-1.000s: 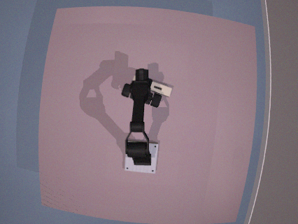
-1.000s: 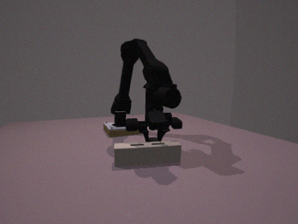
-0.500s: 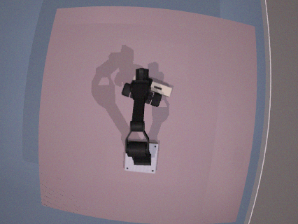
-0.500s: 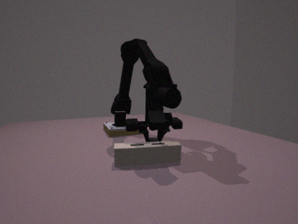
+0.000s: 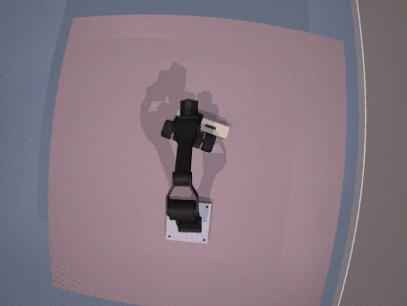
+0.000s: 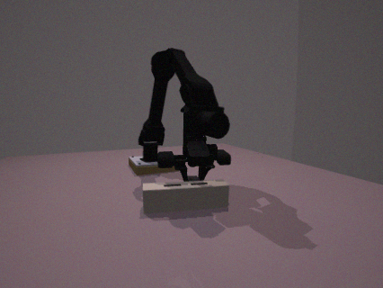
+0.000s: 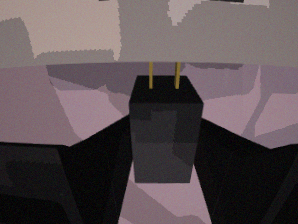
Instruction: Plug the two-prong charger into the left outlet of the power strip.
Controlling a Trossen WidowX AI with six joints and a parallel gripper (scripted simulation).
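Note:
My gripper (image 7: 161, 120) (image 6: 193, 176) is shut on the two-prong charger (image 7: 165, 143), a dark block with two yellow prongs (image 7: 164, 75) pointing ahead. The cream power strip (image 6: 185, 200) (image 5: 219, 128) (image 7: 60, 16) lies on the pink table, with two dark outlets (image 6: 171, 184) (image 6: 198, 184) on its top. In the exterior view the gripper hangs over the table just behind the strip, sideways between the outlets and nearer the right-hand one. In the overhead view the arm hides the charger.
The arm's base plate (image 5: 206, 229) (image 6: 135, 163) stands behind the strip, well away from it. The pink table top (image 5: 287, 167) ends at blue floor on all sides. Grey walls stand behind in the exterior view.

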